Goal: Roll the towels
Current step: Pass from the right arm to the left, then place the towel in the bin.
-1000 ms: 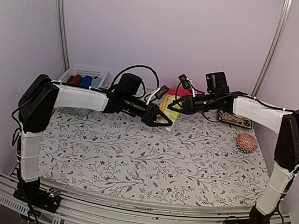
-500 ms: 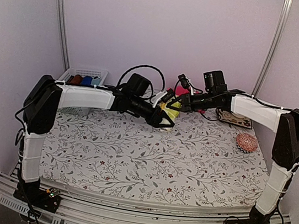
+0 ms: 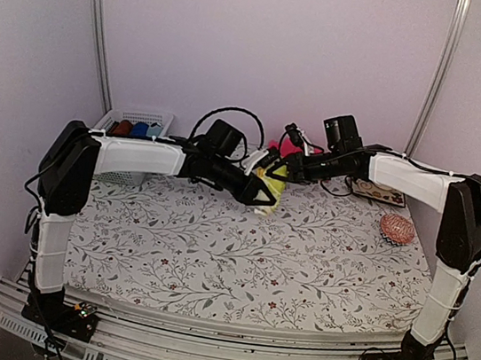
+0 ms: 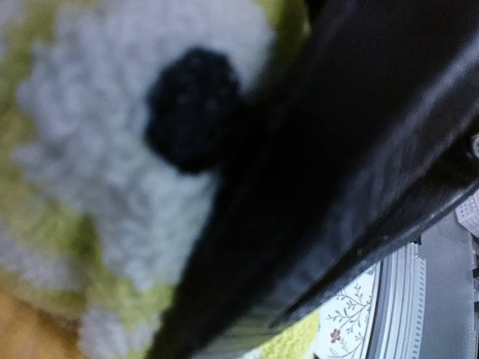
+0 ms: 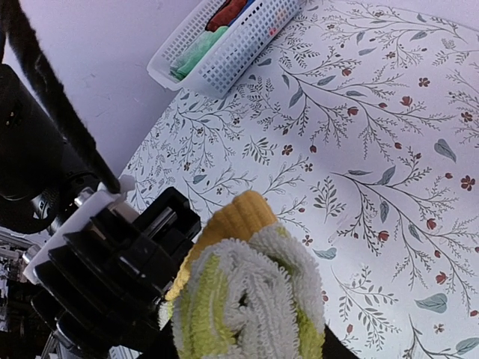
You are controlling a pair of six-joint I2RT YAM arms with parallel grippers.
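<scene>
The yellow towel (image 3: 267, 189) hung bunched above the table (image 3: 213, 248) near its far edge, between the two grippers. The left gripper (image 3: 259, 193) had its jaws drawn narrow on the towel's lower part; in the left wrist view the pile pressed flat against one black finger (image 4: 299, 209) and filled the left of the view. The right gripper (image 3: 283, 170) touched the towel's upper end. In its wrist view the cloth lay right at the bottom edge, but its fingers were mostly hidden, so I could not tell whether they gripped. The pink towel (image 3: 274, 147) lay just behind the grippers, mostly hidden.
</scene>
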